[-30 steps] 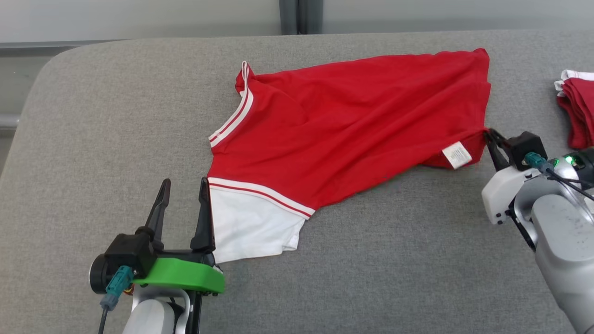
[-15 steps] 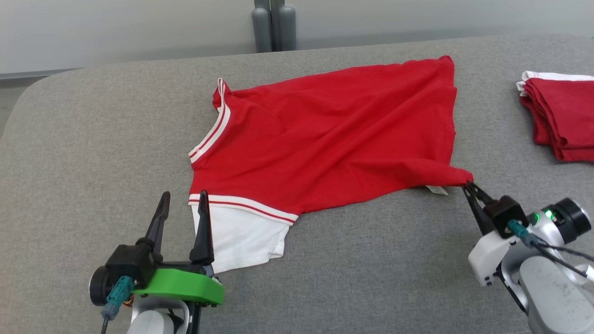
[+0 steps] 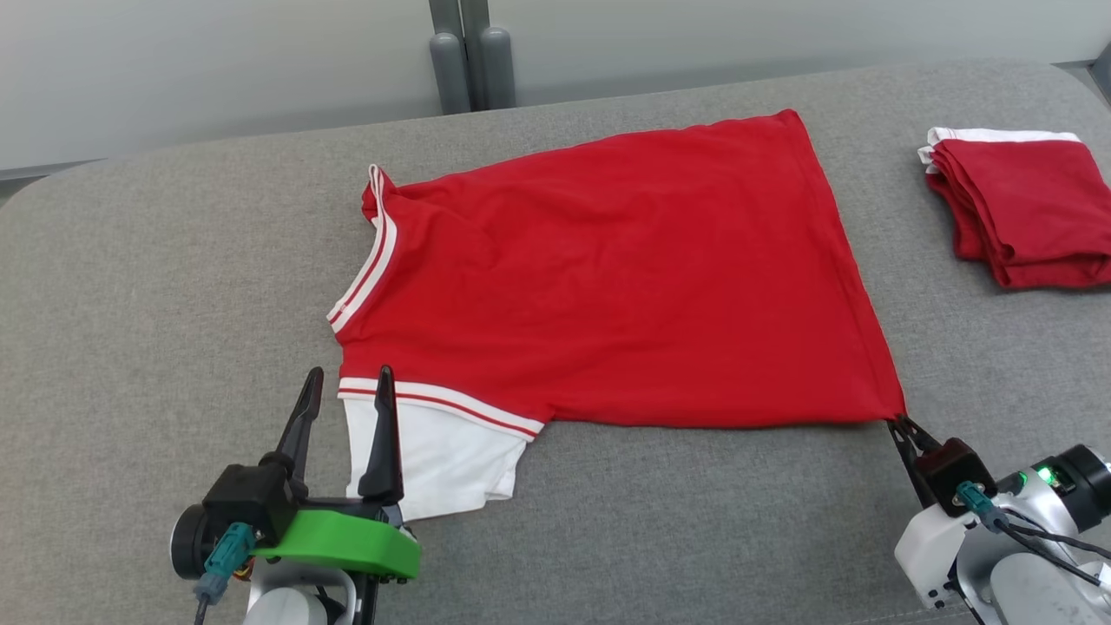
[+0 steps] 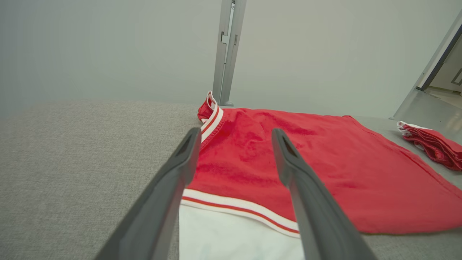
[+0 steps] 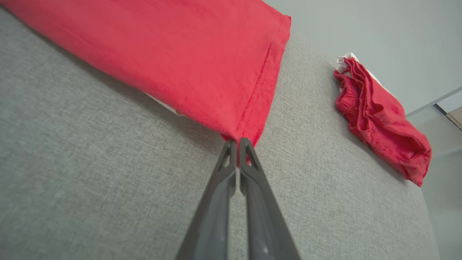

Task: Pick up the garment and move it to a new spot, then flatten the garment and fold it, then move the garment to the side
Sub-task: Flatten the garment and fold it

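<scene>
The red shirt (image 3: 608,278) is spread on the grey pad (image 3: 156,260), near the folded pile (image 3: 1015,208). A hem corner on the side facing that pile is pinched in the closed right gripper (image 3: 900,424). Over the last second this corner has been drawn outward, so the bunched hem is now pulled straight and most wrinkles are gone. The left gripper (image 3: 349,371) is held wide open over the white sleeve (image 3: 434,460), at the end farthest from the pile. Flattening is judged nearly done; folding remains.
</scene>
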{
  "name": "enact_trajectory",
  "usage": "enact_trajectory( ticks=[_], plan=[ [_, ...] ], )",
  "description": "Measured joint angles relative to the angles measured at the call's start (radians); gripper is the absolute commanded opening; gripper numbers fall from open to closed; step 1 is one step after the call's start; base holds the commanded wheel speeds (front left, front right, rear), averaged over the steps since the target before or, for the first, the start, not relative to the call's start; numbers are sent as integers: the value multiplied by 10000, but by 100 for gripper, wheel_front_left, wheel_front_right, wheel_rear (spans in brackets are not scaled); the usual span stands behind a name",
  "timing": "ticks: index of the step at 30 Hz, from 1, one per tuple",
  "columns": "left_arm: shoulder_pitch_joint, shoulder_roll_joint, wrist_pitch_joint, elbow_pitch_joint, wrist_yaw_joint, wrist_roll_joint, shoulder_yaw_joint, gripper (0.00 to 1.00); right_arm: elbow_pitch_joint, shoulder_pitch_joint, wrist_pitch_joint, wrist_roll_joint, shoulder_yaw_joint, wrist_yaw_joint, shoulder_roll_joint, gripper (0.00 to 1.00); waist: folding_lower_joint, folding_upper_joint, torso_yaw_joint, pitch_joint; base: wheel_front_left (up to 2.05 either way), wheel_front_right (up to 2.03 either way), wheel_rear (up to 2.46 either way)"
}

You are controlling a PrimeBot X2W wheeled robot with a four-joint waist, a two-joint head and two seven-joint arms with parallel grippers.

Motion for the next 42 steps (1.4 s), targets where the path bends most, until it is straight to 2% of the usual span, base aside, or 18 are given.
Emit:
enact_trajectory(
  ticks=[1,10,19,24,35,42],
  plan=[
    [0,0,0,0,0,8,4,100,58,48,4,-4,-84,0,38,100,0,0,-1,5,0,0,0],
    [0,0,0,-31,0,59,165,100,-222,838,-180,40,-1060,0,366,100,0,0,-36,1,0,0,0],
    [44,0,0,-40,-4,38,209,100,-1827,1052,-282,1114,-1770,0,1158,100,0,0,-119,-330,0,0,0],
    [139,0,0,-27,13,-40,146,100,-2307,757,-265,1726,-2109,0,1634,100,0,0,-35,-573,0,0,0],
    [775,0,0,77,176,-176,334,100,-2297,566,-314,2366,-2000,0,2439,100,0,0,472,-1064,0,0,0],
    [981,0,0,111,232,-259,343,100,-2291,612,-443,2786,-2146,0,2692,100,0,0,663,-1214,0,0,0]
  ],
)
